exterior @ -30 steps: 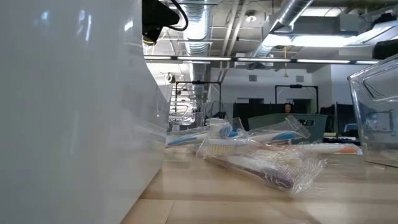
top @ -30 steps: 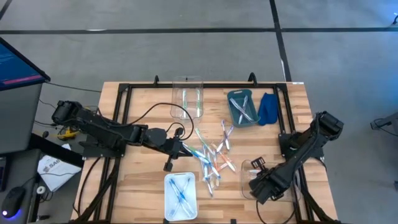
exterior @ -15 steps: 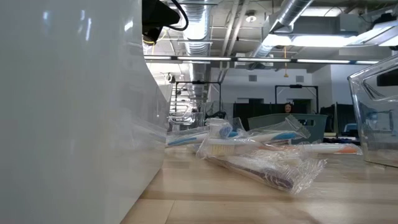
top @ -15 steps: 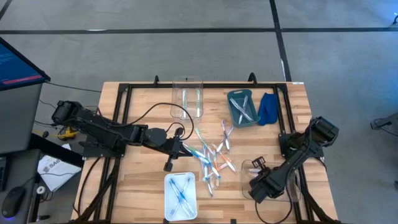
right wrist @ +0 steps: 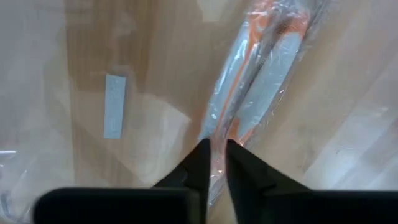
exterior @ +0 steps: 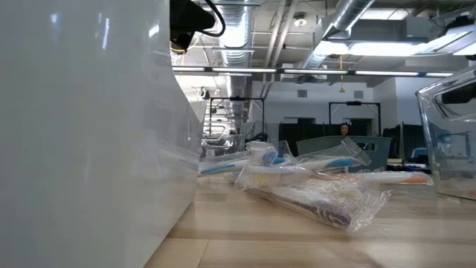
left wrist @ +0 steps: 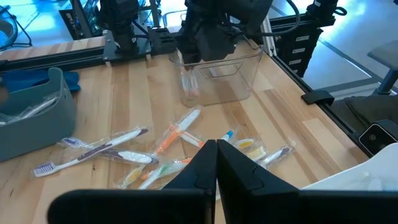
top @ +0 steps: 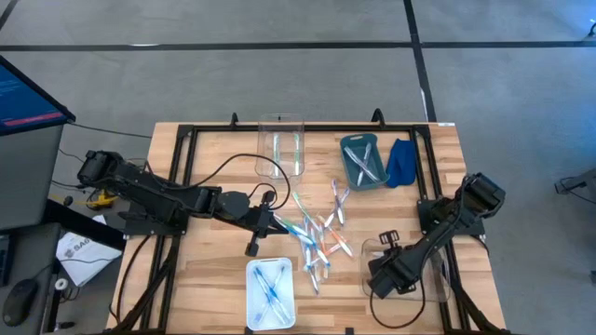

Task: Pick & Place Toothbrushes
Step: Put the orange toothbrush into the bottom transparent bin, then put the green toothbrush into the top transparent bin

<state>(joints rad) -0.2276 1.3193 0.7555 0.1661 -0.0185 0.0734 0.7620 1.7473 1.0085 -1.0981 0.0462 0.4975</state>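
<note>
orange-and-grey wrapped toothbrush (right wrist: 261, 74), blue cloth (top: 401, 162), teal bin (top: 346, 160)

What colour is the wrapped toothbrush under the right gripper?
Orange and grey-white wrapped toothbrush, clearest in the right wrist view, beneath the right gripper.

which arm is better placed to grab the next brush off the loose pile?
Left. Its end effector sits at the edge of the loose toothbrushes, fingers together. The right end effector is over the clear bin, busy with an orange toothbrush.

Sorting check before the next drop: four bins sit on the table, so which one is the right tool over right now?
The clear bin at the table's front right. The right tool hangs over it; the white bin, grey-blue bin and far clear bin stand away from it.
</note>
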